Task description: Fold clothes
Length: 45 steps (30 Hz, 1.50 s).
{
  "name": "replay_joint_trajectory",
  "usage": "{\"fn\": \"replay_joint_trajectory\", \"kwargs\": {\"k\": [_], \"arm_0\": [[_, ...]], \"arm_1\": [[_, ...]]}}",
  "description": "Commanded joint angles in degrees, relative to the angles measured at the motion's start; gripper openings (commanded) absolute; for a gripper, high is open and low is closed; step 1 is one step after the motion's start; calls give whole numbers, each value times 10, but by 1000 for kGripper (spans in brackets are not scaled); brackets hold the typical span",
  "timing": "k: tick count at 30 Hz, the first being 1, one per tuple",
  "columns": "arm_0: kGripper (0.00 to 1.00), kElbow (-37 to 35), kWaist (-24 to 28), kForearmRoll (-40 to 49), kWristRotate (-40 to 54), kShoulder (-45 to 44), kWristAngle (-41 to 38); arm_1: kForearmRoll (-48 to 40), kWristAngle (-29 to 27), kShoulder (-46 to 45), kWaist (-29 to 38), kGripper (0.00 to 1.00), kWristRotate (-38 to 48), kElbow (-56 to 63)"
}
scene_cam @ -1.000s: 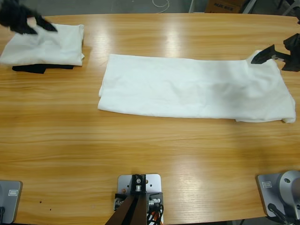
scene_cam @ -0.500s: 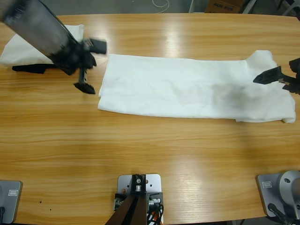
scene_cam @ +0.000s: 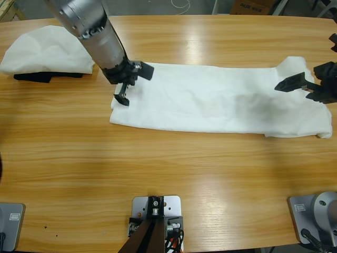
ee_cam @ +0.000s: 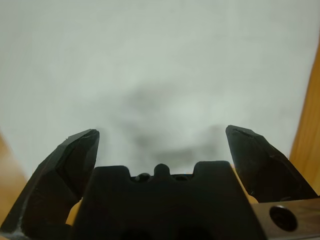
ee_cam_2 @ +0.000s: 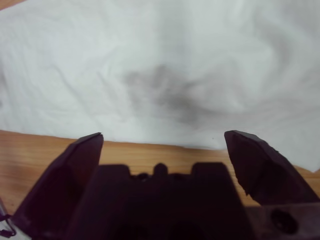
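Two white shirts lie on the table. One long folded shirt stretches from the middle to the right edge. A second, bundled shirt sits at the far left corner on one black cloth. Over the long shirt's ends, the left gripper and right gripper hover, jaws apart, holding nothing.

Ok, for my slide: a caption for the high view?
Two open grippers over opposite ends of a long folded white T-shirt on the wooden table.
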Motion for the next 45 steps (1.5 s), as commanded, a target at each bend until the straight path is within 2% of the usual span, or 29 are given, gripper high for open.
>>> {"fn": "replay_joint_trajectory", "kwargs": {"k": [1,4,8,11,14,18,19,21,23,24,25,27,31,34,37,42,43,45], "arm_0": [[899,3,9,41,-2,69,8],[900,50,53,54,-4,49,9],[899,138,106,4,-6,-1,10],[899,183,101,-11,-7,-28,10],[899,261,85,-43,-24,-57,10],[899,337,57,-79,-52,-99,10],[899,341,52,-79,-60,-107,10],[899,342,42,-77,-69,-123,10],[899,342,35,-74,-76,-131,9],[899,343,32,-74,-82,-135,9],[899,343,29,-74,-87,-138,7],[899,343,25,-74,-96,-142,5],[899,343,17,-74,-112,-154,-5],[899,342,17,-74,-116,-163,-5],[899,339,18,-74,-125,-180,-5],[899,332,34,-74,-139,-218,-5],[899,328,40,-74,-145,-227,-5],[899,324,52,-74,-152,-244,-5]], "arm_1": [[-7,13,21,5,1000,5,17],[-7,13,22,5,1000,5,18],[-9,15,22,5,1000,6,19],[-7,17,14,5,1000,6,18],[-8,17,10,5,1000,10,18],[-6,-2,8,5,1000,16,27],[0,-13,1,10,1000,22,28],[33,-63,-19,81,1000,41,30],[31,-108,-58,159,1000,124,68],[12,-119,-87,167,1000,165,93],[-12,-126,-115,166,997,182,105],[-78,-118,-122,119,991,183,125],[-138,-107,-6,54,991,173,128],[-215,-74,66,27,995,174,144],[-245,-62,123,21,996,174,145],[-250,-49,140,6,983,174,159],[-249,-44,146,1,940,174,161],[-241,-33,158,-6,692,172,162]]}}
